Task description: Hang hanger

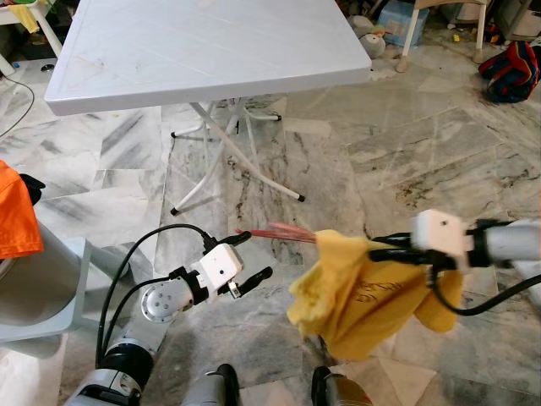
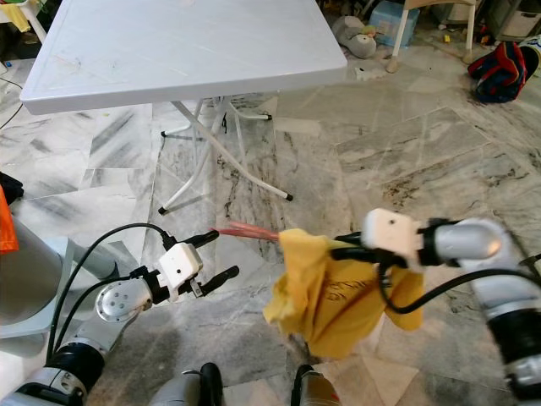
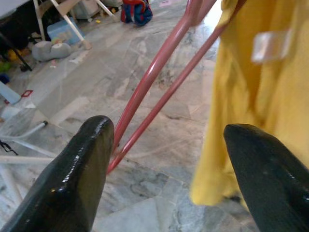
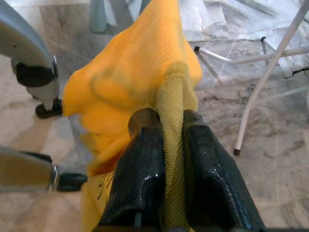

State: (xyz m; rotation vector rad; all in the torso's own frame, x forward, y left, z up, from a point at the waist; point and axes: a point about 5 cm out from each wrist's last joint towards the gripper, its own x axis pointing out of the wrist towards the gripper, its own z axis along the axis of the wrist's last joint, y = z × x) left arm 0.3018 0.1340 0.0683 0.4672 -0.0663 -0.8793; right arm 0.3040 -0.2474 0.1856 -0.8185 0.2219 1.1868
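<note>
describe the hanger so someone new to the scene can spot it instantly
Start at the white folding table, then drop to the marble floor in front of it, where the right gripper pinches a yellow shirt. The hanger is the thin red wire pointing from that shirt toward the open left gripper.

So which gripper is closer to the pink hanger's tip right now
Left. The left gripper is open with the pink hanger tip against one finger; the right gripper pinches the yellow shirt at the hanger's far end.
</note>
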